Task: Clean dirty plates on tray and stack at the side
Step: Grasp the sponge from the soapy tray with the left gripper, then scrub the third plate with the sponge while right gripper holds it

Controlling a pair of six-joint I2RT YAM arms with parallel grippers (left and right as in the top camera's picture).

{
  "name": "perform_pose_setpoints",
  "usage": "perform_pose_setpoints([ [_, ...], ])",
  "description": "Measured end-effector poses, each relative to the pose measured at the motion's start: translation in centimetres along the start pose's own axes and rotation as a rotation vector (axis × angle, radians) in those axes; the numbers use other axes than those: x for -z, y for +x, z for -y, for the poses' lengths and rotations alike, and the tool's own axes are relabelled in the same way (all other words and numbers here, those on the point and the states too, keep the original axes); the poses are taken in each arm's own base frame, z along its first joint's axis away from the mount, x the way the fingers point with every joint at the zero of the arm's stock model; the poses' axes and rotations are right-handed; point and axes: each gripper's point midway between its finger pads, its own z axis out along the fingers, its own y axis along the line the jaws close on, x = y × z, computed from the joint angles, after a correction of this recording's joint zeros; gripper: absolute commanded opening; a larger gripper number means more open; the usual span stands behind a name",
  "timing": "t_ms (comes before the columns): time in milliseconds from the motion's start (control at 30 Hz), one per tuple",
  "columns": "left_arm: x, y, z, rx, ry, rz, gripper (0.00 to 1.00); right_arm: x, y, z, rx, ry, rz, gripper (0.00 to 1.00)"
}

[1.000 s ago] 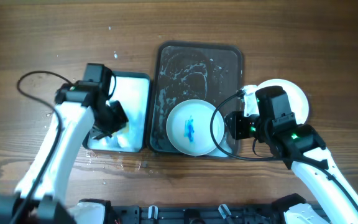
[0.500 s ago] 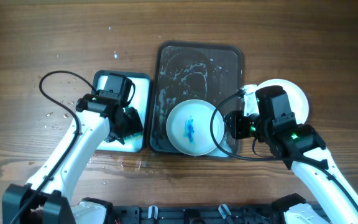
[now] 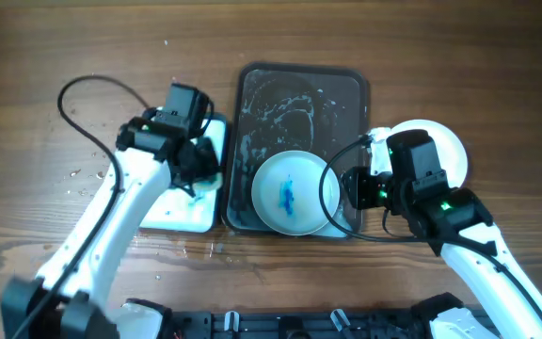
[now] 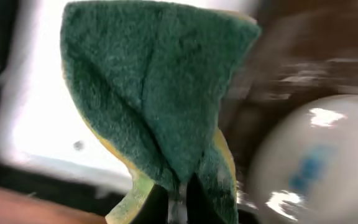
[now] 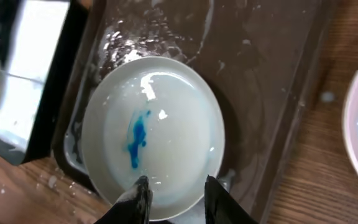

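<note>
Scrubbing looks to be the step in hand. The left gripper (image 3: pixel 199 176) is clamped on a folded green-and-yellow sponge (image 4: pixel 160 93). It hangs just off the left edge of the large dark brown rectangular tray (image 3: pixel 299 104), over the right edge of the smaller dark-rimmed tray with a white inside (image 3: pixel 172 215). A round white plate with a blue smear (image 3: pixel 290 193) lies at the end of the brown tray nearest the robot. The right gripper (image 5: pixel 176 186) sits at the side of this plate towards the tray's right edge, its fingers parted with nothing between them. Whether the tips actually press on the rim I cannot tell from the wrist view. Off the tray's right edge, on the wooden table (image 3: pixel 64 56), a second white plate (image 3: pixel 445 141) lies partly hidden under the right arm (presumably the side stack).

To do this well, the sponge should clear the tray's left rim and come down on the plate's centre, where the smear is. The tray floor is wet and sudsy, so the plate will likely slide. The right gripper should steady the rim before any pressure goes on. The sponge is pinched at one end and hangs loose, so lead with its broad green face and use short, light strokes.
</note>
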Motion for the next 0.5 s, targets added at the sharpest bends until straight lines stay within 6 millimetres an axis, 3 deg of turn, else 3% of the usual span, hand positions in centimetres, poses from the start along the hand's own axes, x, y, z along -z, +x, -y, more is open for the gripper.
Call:
perform_pose_setpoints([
  [100,2.7,0.9,5.3,-0.131,0.15,0.058,0.04,-1.2,0.6,1.1,-0.052,0.047,-0.04,0.24],
  [200,1.6,3.5,10.5,-0.258,0.234,0.047,0.04,-4.1,2.6,2.6,-0.105,0.096,-0.162,0.24],
  [333,-4.8,6.3,12.2,-0.249,0.188,-0.057,0.04,-6.8,5.1,3.7,-0.119,0.115,-0.292,0.24],
  [433,-11.2,8.6,11.0,-0.218,0.076,-0.177,0.04,-7.1,4.8,3.5,-0.116,0.103,-0.278,0.25],
  [500,-11.7,8.6,11.2,-0.209,0.074,-0.186,0.04,-7.2,4.4,3.4,-0.112,0.097,-0.261,0.25],
])
